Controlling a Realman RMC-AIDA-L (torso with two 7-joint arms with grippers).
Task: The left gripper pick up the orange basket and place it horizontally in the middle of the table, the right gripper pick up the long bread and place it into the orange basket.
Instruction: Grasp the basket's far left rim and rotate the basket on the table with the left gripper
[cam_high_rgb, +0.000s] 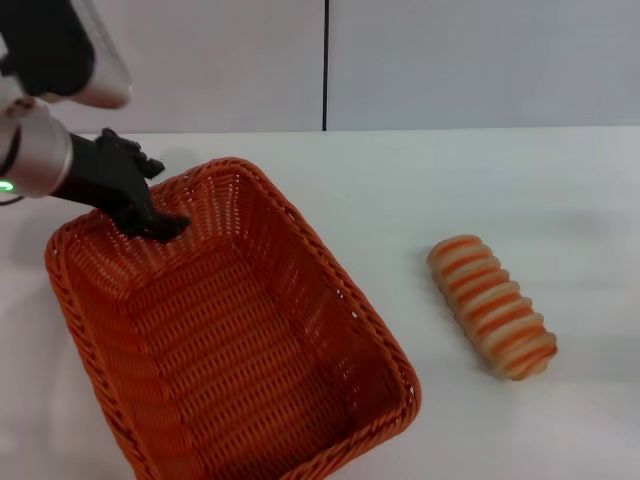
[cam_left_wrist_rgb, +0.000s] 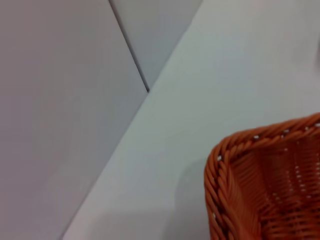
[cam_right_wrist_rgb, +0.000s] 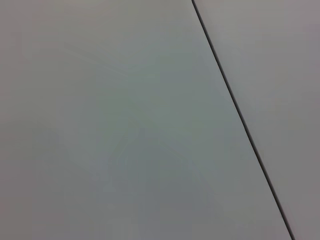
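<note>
The orange basket (cam_high_rgb: 230, 330) lies at an angle on the left part of the white table (cam_high_rgb: 420, 190), one short end toward the far left. My left gripper (cam_high_rgb: 160, 225) reaches down over the braided rim of that far short end, its black tip against the inner wall. The left wrist view shows only one corner of the orange basket (cam_left_wrist_rgb: 250, 190) and none of the gripper. The long bread (cam_high_rgb: 492, 305), cream with orange-brown stripes, rests on the table to the right of the basket, apart from it. My right gripper is out of view.
A grey wall with a dark vertical seam (cam_high_rgb: 325, 65) stands behind the table. Bare tabletop lies between basket and bread and beyond them. The right wrist view shows only a plain grey surface with a dark seam (cam_right_wrist_rgb: 240, 115).
</note>
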